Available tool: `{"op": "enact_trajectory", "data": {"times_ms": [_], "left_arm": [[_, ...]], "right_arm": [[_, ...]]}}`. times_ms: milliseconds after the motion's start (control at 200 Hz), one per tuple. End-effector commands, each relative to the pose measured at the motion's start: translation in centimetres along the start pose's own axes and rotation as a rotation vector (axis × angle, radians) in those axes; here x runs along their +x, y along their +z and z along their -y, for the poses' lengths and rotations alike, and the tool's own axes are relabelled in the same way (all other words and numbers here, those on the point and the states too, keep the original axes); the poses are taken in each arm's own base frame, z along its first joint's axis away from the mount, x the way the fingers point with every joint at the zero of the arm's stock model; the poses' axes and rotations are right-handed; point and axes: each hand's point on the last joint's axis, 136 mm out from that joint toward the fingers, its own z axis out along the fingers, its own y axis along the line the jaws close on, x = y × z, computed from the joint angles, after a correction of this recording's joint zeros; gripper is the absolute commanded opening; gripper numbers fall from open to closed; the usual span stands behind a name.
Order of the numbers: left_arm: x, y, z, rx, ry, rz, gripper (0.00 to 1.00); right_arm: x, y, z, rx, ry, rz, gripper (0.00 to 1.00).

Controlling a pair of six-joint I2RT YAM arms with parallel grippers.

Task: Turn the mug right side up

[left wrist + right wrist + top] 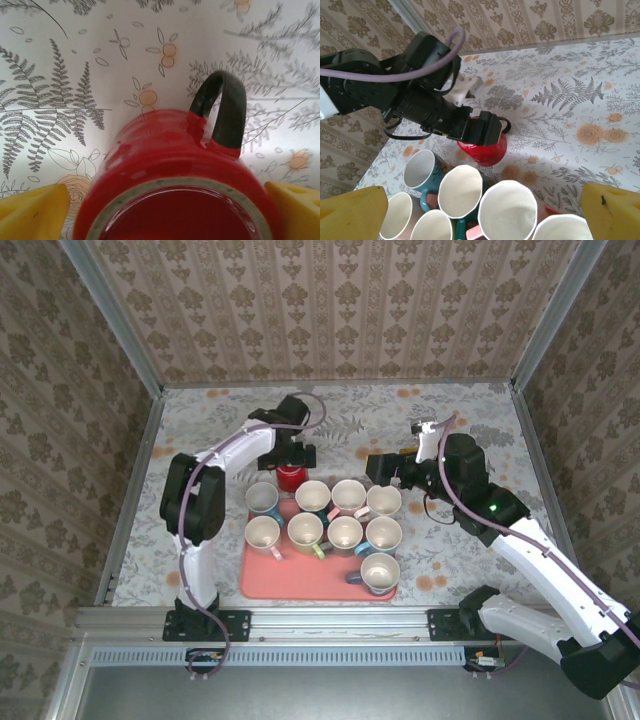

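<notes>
A red mug (290, 478) with a dark handle (225, 115) stands on the flowered table just beyond the tray's far left corner. The end with a grey ring faces up, glossy red inside it; it looks like the mug's base, so the mug seems to be upside down. My left gripper (290, 455) hangs right above the mug, open, and its yellow fingers (35, 212) stand apart on either side of the red body (165, 155) without touching it. From the right wrist, the left gripper (480, 130) covers the mug's top (487, 150). My right gripper (385, 468) is open above the tray's far right mugs, holding nothing.
A pink tray (300, 585) near the front edge carries several upright mugs with white insides (313, 496). One more mug (380, 572) sits at the tray's front right. Patterned walls close in the table on three sides. Bare table lies at the back.
</notes>
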Motion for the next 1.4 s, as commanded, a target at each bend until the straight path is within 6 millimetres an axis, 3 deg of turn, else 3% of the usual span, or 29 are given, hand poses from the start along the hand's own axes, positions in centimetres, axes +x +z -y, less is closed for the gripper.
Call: {"op": "enact_trajectory", "data": {"times_ms": [0,150,290,465,580,720,860,980,1180,1250,1400], "left_arm": [[0.2,0.1,-1.2,-0.072,0.068,-0.014,1.0],[0.6,1.3,-1.5,-0.077,0.048,-0.044,0.99],[0.0,1.9,-1.6,-0.077,0.042,-0.04,0.91],[-1.0,2.2,-1.2,-0.049,0.04,-0.024,0.68],[-1.8,0.7,-1.3,-0.051,0.047,0.019,0.53],[-3.8,-4.1,-1.1,-0.016,0.073,0.161,0.42],[-5.8,-10.9,-0.3,0.077,0.136,0.373,0.4],[-6.1,-16.4,0.9,0.197,0.212,0.546,0.37],[-4.2,-23.5,3.5,0.418,0.401,0.816,0.3],[-3.2,-24.9,4.4,0.452,0.535,0.977,0.29],[1.7,-25.6,5.5,0.448,0.905,1.326,0.31]], "right_arm": [[-0.1,-0.1,-0.2,-0.019,-0.021,0.009,1.0],[0.0,0.0,-0.2,-0.02,-0.023,0.007,1.0],[0.2,0.1,-0.2,-0.023,-0.02,0.002,1.0],[0.3,0.1,-0.2,-0.029,-0.018,-0.002,1.0],[0.1,-0.1,-0.4,-0.032,-0.02,0.0,1.0],[-0.3,-0.7,-0.6,-0.03,-0.022,0.011,1.0],[-1.4,-1.4,-0.2,0.006,0.0,0.06,1.0],[-2.1,-2.0,-0.5,0.003,0.0,0.078,1.0],[-1.8,-1.9,-1.1,-0.008,-0.011,0.007,0.97],[-1.8,-2.2,-1.5,-0.028,-0.003,0.009,0.96],[-2.1,-2.6,-2.1,-0.044,0.041,-0.002,0.95]]}}
